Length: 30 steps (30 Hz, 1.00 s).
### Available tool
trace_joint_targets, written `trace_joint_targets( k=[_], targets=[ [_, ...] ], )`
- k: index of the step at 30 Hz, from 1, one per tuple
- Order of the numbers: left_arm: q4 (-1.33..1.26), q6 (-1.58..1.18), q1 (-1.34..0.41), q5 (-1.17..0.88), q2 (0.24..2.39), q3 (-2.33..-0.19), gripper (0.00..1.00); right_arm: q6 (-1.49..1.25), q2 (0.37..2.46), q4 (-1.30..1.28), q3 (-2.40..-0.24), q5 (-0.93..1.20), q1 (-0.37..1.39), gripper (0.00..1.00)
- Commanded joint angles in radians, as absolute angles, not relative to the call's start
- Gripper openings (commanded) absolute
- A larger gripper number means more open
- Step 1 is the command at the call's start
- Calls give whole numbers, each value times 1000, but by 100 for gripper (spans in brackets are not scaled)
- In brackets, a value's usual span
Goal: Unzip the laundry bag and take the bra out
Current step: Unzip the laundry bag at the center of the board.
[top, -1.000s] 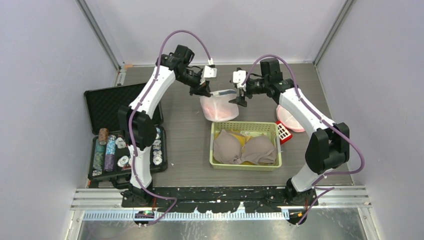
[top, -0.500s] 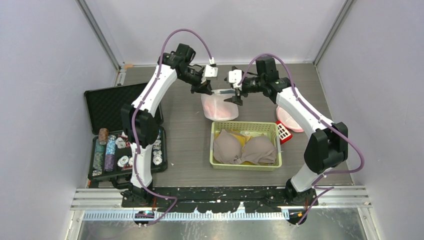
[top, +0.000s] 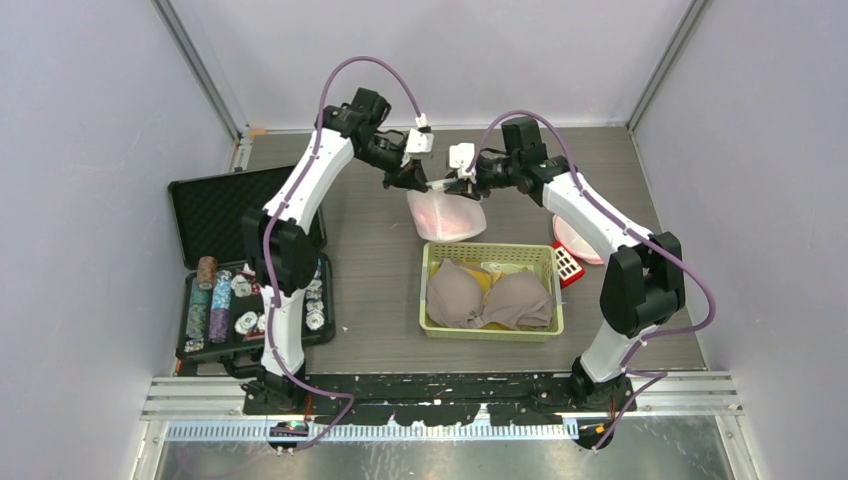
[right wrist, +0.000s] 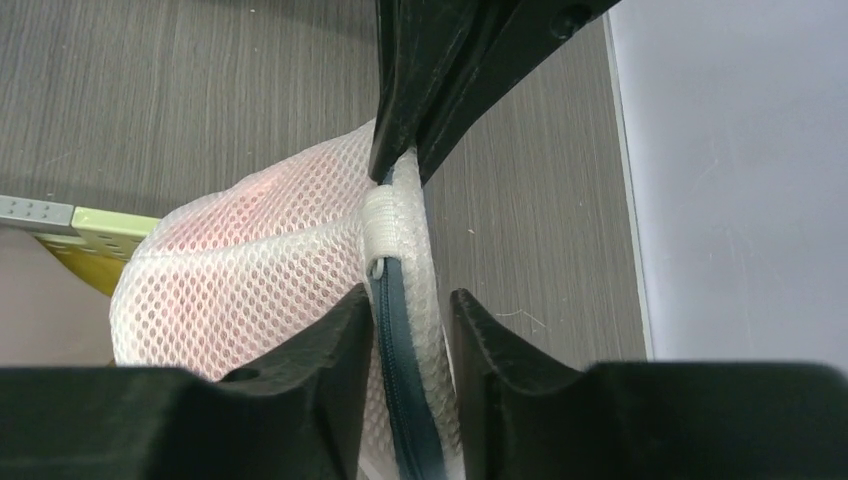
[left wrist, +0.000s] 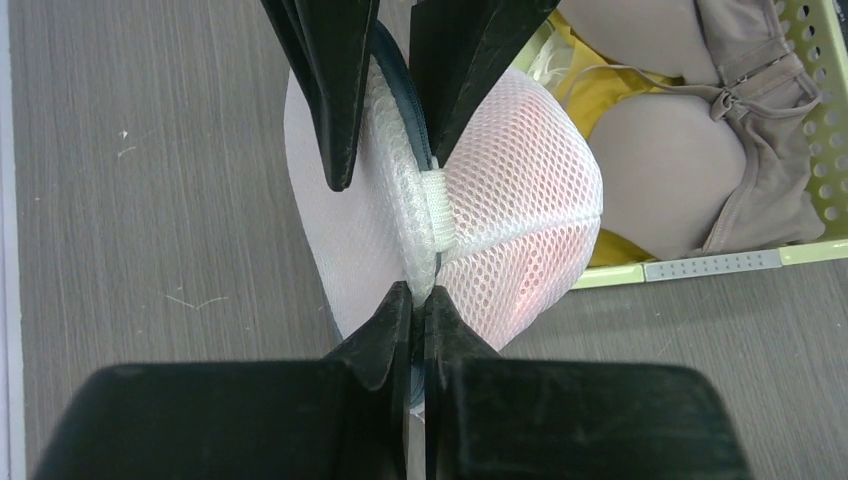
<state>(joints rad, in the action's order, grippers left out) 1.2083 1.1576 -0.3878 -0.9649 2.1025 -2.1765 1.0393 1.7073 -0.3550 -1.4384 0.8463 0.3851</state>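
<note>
Left gripper (top: 417, 184), seen from the top camera, is pinched fully closed on the top edge of the laundry bag (top: 447, 216). The right gripper (top: 452, 186) meets it nose to nose on the same edge. The bag is at the far middle of the table (top: 370, 260), just beyond a yellow-green basket (top: 424, 290) that holds beige bras (top: 488, 298). An open case (top: 215, 205) of poker chips (top: 215, 300) lies at the left, and a pink item (top: 590, 245) lies right of the basket.

From the left wrist, this arm's jaws are squeezed together on the white mesh rim, just near of a white fabric tab (left wrist: 436, 205). Opposite them, the right gripper's fingers (left wrist: 335, 90) flank the rim, with the dark zipper (left wrist: 408, 110) running between them. A pink garment (left wrist: 535, 290) shows through the mesh.

From the right wrist, its own jaws stand narrow, one pad on each side of the padded rim, not yet gripping it. The zipper runs down the gap and looks closed along the stretch in view. Beyond the tab, the left gripper's tips pinch the rim.
</note>
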Motion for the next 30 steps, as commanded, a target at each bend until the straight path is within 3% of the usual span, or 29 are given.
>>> trace_joint_targets(
  k=[1, 3, 6, 11, 17, 21, 30],
  targets=[
    [1221, 1107, -375, -1090, 2074, -2214, 0, 1014, 1693, -297, -1440, 842, 394, 32],
    [1214, 1065, -365, -1107, 2073, -2209, 4, 997, 1686, -297, -1432, 850, 393, 22],
    [1137, 948, -345, -1131, 2046, -2160, 25, 930, 1675, -299, -1437, 878, 387, 2],
    [699, 563, -310, -1145, 1919, -1877, 39, 763, 1671, -285, -1442, 919, 375, 1],
    [222, 318, -305, -1072, 1773, -1568, 43, 603, 1673, -261, -1444, 968, 365, 1],
    [243, 267, -304, -1093, 1791, -1591, 39, 551, 1681, -274, -1458, 995, 363, 1],
    [175, 164, -303, -1113, 1782, -1574, 39, 579, 1668, -319, -1450, 1000, 362, 1]
  ],
)
